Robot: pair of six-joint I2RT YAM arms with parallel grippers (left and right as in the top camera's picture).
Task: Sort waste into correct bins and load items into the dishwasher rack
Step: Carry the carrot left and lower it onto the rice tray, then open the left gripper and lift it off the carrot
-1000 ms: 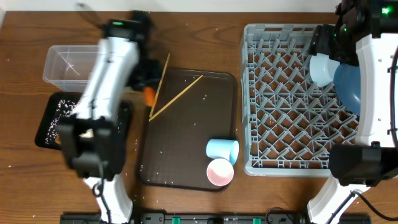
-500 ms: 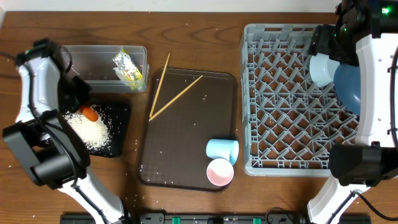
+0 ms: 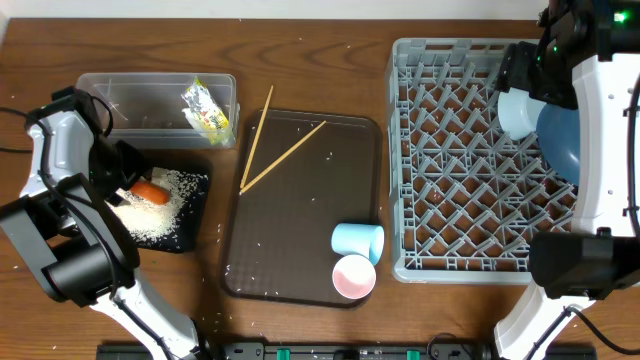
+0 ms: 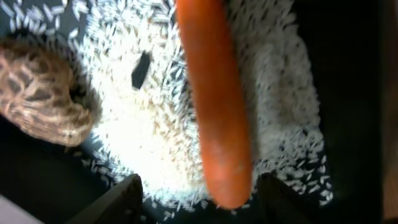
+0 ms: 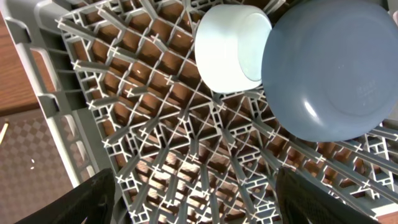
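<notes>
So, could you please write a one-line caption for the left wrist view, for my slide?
Carrot lying on loose rice in the black tray, brown lump beside it.

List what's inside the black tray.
Carrot lying on white rice, brown lump beside it. Floor of the black tray under the rice is covered; the left arm hides its left end overhead.
</notes>
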